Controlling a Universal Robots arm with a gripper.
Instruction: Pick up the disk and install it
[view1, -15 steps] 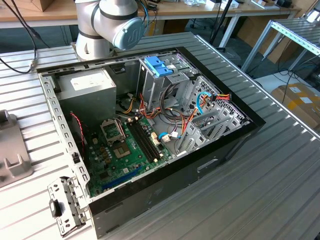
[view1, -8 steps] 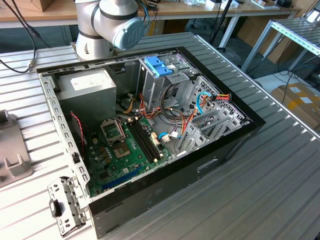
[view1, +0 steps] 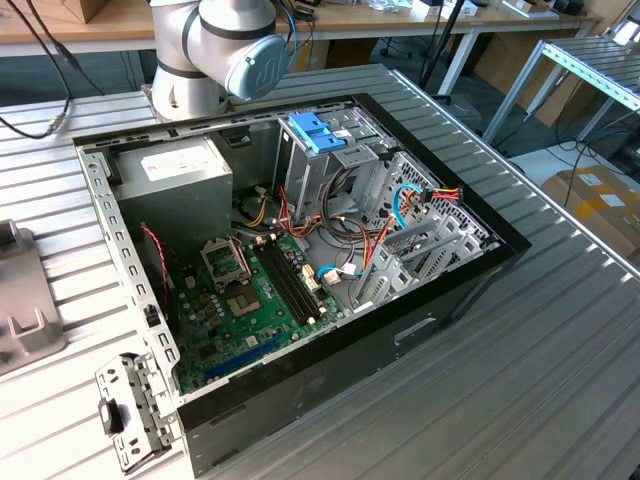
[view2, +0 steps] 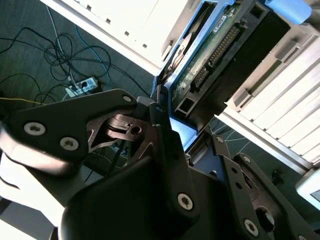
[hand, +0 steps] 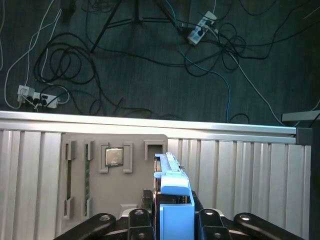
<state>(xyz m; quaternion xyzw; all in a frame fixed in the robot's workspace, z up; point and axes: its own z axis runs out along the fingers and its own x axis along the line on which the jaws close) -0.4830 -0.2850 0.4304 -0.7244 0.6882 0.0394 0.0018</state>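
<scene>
The dark flat disk (hand: 173, 186) has a smooth, shiny blue plastic frame. The black gripper (hand: 172, 206) looks like dull metal with shiny screws. In the exterior view the grey ribbed table (view1: 560, 380) is bare metal and the black computer case (view1: 330, 385) has a glossy side.

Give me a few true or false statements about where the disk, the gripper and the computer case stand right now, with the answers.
The gripper holds the disk between its fingers. True.
The grey tray beside the disk is bare. False: it carries a processor chip and a green memory stick.
The computer case lies open with its motherboard showing. True.
The disk sits inside the computer case. False: in the first wrist view it is in the gripper, over the slatted table by the grey tray.
</scene>
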